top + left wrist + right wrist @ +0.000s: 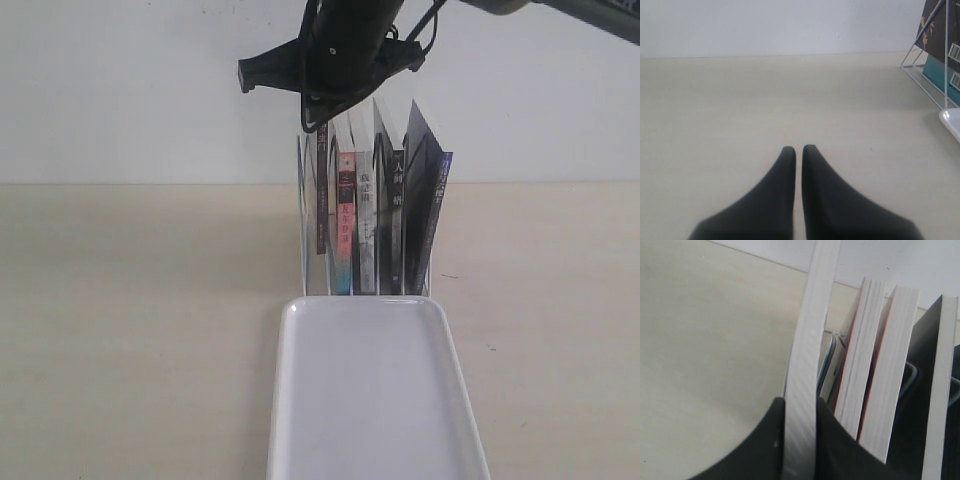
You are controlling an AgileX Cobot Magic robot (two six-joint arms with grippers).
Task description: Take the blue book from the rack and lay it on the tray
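Observation:
The rack [303,225] stands upright at the far end of the tray [300,400] and holds several books. My right gripper [322,118] comes down from above and is shut on the top edge of the leftmost book, the thin book with the dark brown spine [322,200]. Its lower end hangs higher than the bottoms of the other books. In the right wrist view the book's white page edge [812,330] runs between the two black fingers of my right gripper [800,402]. My left gripper [799,148] is shut with nothing in it, over bare table.
Other books [368,220] stay in the rack to the right of the held one, among them a pink-and-teal spine [345,230] and black spines. The left wrist view shows the rack's wire side [945,60] and a corner of the tray [952,120].

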